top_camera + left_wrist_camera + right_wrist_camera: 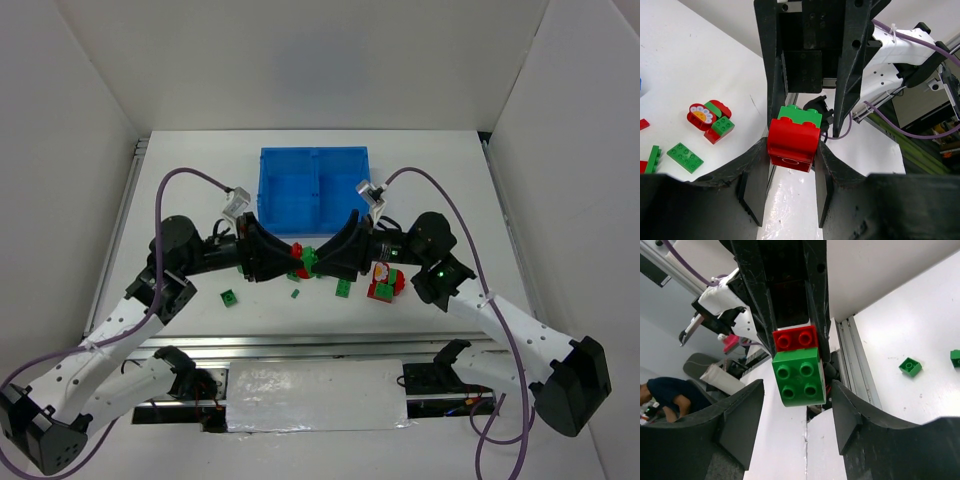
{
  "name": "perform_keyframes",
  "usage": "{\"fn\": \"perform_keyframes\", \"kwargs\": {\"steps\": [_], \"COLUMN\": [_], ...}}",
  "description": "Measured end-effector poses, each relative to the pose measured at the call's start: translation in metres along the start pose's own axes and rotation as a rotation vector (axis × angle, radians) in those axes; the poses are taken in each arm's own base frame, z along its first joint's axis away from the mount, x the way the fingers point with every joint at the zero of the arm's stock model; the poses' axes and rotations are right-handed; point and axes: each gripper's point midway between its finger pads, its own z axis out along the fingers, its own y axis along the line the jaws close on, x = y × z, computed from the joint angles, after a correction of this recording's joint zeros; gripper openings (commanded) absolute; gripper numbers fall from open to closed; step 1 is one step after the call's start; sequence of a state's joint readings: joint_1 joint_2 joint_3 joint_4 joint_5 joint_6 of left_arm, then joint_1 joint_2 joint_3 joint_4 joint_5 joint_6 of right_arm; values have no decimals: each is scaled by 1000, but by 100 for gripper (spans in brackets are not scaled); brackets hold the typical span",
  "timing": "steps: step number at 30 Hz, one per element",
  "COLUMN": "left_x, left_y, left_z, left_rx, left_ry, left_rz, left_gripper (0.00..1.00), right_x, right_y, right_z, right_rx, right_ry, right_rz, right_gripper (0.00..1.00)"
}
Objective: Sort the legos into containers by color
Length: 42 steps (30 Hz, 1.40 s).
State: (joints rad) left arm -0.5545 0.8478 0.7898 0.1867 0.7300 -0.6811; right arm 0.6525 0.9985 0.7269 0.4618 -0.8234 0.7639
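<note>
A joined lego, a red brick (793, 142) with a green brick (800, 116) on it, hangs between my two grippers above the table (303, 262). My left gripper (792, 151) is shut on the red brick, with both pads touching its sides. My right gripper (797, 391) is open around the green brick (797, 376), with a clear gap on one side. The two grippers face each other tip to tip, left (288, 262) and right (320, 258). The blue tray (313, 152) lies just beyond them, and both compartments look empty.
Loose legos lie on the table in front of the grippers: a green brick (230, 297), a small green piece (295, 293), a green plate (343, 288), and a red-green cluster with a flower print (383, 280). A metal rail (300, 345) runs along the near edge.
</note>
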Motion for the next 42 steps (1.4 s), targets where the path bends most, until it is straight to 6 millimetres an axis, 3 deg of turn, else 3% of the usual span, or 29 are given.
{"fn": "perform_keyframes", "kwargs": {"steps": [4, 8, 12, 15, 17, 18, 19, 20, 26, 32, 35, 38, 42], "left_x": [-1, -2, -2, -2, -2, -1, -1, -1, -7, -26, -32, -33, -37], "left_y": [2, 2, 2, 3, 4, 6, 7, 8, 15, 41, 53, 66, 82], "left_z": [0, 0, 0, 0, 1, 2, 2, 2, 3, -20, -34, -45, -58], "left_rx": [-11, -17, -21, -22, -26, -30, -34, -39, -99, -287, -373, -478, -616], "left_ry": [-3, -5, -7, -6, -5, -2, 1, 2, -6, -58, -91, -102, -104], "left_rz": [-6, -10, -13, -16, -21, -31, -51, -60, -68, -42, -39, -43, -53], "left_gripper": [0, 0, 0, 0, 0, 0, 0, 0, 0, 0, 0, 0, 0], "right_x": [-1, -2, -3, -3, -2, -1, -1, -1, -10, -48, -49, -66, -108], "right_y": [0, -1, -3, -5, -8, -10, -11, -12, -21, -67, -84, -125, -207], "right_z": [0, 0, 1, 2, 4, 5, 5, 5, -3, -68, -78, -83, -85], "right_rx": [-2, 3, 11, 17, 21, 22, 22, 25, 68, 362, 466, 660, 949], "right_ry": [-3, -8, -14, -18, -16, -14, -12, -12, -51, -212, -213, -219, -231], "right_rz": [-11, -15, -17, -15, -13, -18, -23, -27, -58, -123, -121, -61, -3], "right_gripper": [55, 60, 59, 52, 40, 31, 10, 0, 0, 0, 0, 5, 19]}}
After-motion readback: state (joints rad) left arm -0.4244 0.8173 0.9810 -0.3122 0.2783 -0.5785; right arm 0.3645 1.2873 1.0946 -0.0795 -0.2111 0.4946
